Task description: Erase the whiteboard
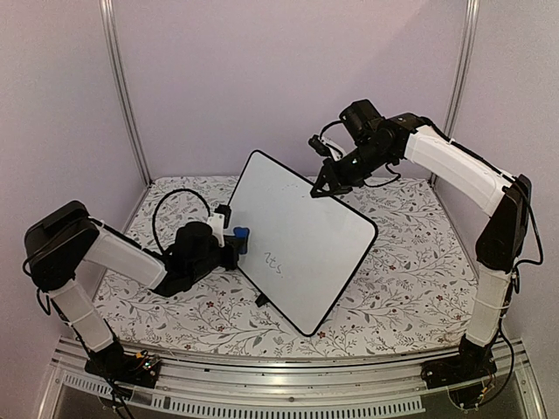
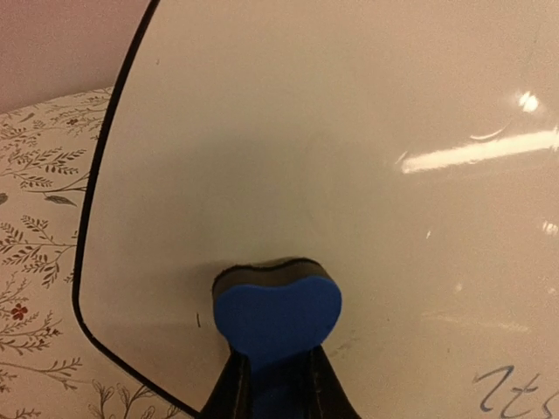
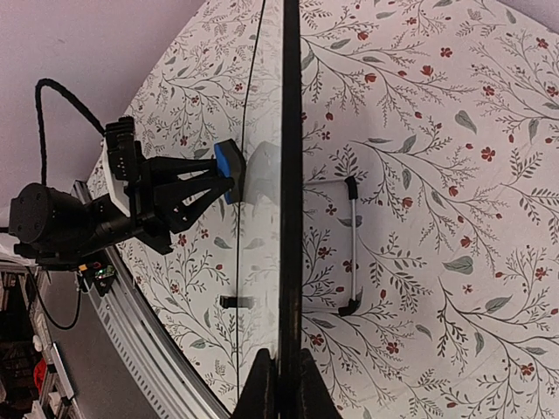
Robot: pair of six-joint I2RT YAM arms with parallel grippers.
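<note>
White cloth (image 1: 410, 271) printed with grey twigs and small red flowers covers the table. Near its middle a large white whiteboard (image 1: 301, 236) with a thin black rounded frame stands on its lower edge, tilted. The right gripper (image 1: 321, 188) is pinched tight on the board's top edge. Its wrist view shows the board edge-on, a black line (image 3: 291, 175) rising from between the closed fingers. The left gripper (image 1: 234, 240) is clamped narrowly on a small blue eraser block (image 1: 241, 238), pressing it against the board's left part. Both wrist views show the block's dark felt face (image 2: 262, 272) meeting the white surface. Only the right wrist view shows a thin silver wire stand (image 3: 349, 244) with black ends behind the board. Whether the two touch I cannot tell. Grey handwriting (image 2: 515, 393) low on the board seems to read "Its".
</note>
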